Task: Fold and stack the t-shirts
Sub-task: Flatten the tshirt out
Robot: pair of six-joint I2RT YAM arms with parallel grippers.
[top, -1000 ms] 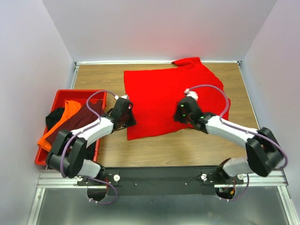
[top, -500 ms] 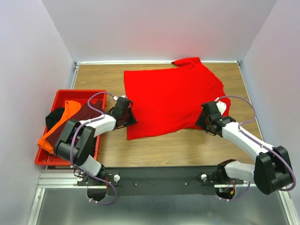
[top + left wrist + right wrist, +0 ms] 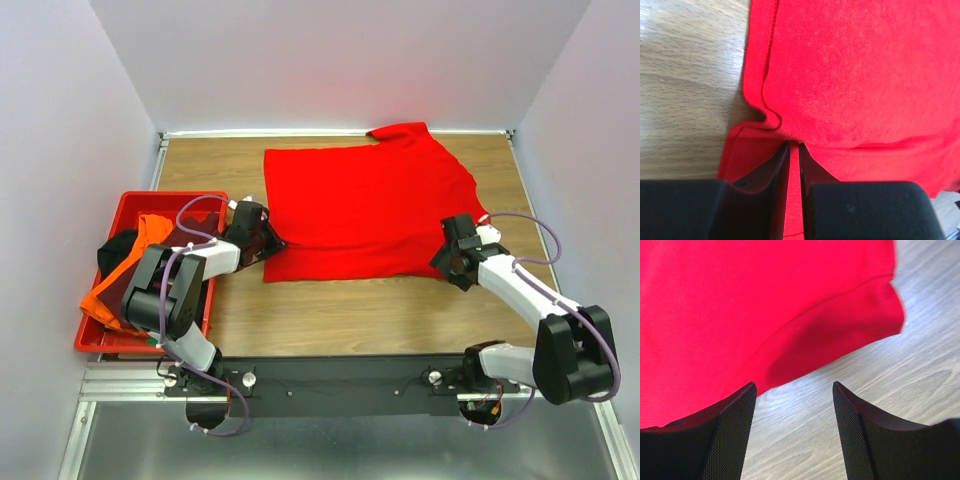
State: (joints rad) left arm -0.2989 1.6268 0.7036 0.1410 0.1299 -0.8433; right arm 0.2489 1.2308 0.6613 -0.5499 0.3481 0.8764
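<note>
Item, red t-shirt (image 3: 360, 200), spread on the table (image 3: 350, 310): we note the left gripper (image 3: 794, 146) clamped on its near-left corner, drawn toward the crate (image 3: 130, 200), and the right gripper (image 3: 795, 387) released, jaws apart beside its right edge; flattened, we judge, folding not begun.

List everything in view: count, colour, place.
red t-shirt: one, bright red, spread across the middle of the table
crate: one, red, left side of the table
orange t-shirt: one, orange, in the crate, trailing over its near-left corner
maroon t-shirt: one, dark maroon, in the crate
black t-shirt: one, black, over the crate's left wall
table: one, wood brown, under everything
left gripper: one, black, shut on the red t-shirt's near-left corner
right gripper: one, black, open, at the red t-shirt's near-right edge
</note>
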